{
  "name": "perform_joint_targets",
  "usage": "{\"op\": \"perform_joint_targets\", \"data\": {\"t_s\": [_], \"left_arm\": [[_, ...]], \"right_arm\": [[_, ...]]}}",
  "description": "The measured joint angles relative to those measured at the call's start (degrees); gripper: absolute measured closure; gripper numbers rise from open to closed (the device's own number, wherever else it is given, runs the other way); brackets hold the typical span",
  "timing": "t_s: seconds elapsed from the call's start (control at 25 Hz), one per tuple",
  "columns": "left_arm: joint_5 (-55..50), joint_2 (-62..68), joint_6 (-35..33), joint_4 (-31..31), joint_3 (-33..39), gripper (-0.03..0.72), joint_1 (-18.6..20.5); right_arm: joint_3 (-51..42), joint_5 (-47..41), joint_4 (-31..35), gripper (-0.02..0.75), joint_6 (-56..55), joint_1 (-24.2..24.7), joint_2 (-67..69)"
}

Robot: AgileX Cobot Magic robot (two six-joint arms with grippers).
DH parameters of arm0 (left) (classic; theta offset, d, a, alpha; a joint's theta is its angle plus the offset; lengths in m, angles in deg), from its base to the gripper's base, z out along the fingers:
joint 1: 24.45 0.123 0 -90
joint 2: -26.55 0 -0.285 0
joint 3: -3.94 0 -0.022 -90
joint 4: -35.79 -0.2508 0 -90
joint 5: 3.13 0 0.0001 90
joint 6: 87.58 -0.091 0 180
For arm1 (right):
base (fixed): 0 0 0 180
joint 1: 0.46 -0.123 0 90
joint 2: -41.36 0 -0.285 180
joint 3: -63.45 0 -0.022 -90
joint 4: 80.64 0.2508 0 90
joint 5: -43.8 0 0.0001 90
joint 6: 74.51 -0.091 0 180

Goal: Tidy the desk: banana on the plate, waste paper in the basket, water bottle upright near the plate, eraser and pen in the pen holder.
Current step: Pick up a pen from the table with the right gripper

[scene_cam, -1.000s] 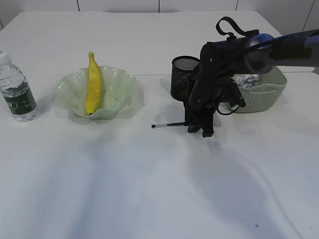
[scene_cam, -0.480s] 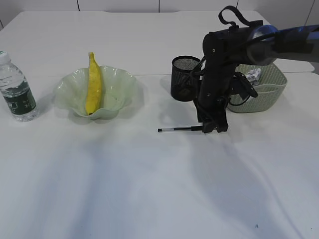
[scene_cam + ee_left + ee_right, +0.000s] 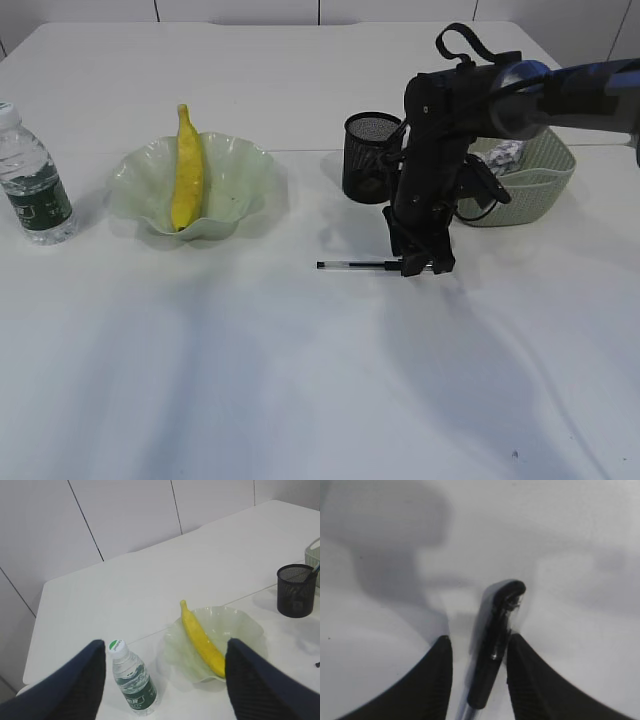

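Right gripper point(image 3: 420, 266) straddles pen point(image 3: 355, 264), unclamped; banana point(image 3: 187, 170) in plate point(image 3: 255, 160).

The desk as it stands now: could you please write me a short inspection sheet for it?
Surface: white desk, no spills seen.
Job's things: banana in plate; bottle upright left of plate; paper in basket; pen lying flat in front of holder; eraser not visible.
Clutter: nothing seen.
Grippers: right gripper straddles the pen's end, whether it grips is unclear; left gripper open, empty.
Cables: black loops on right arm.
Surroundings: white wall panels.
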Motion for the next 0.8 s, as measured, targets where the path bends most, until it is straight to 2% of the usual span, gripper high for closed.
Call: {"op": "perform_joint_targets", "data": {"t_s": [0.8], "left_arm": [[0.0,0.0,0.0,0.0,0.0,0.160,0.0]], "right_arm": [[0.0,0.9,0.0,0.454,0.4,0.0,0.0]]}}
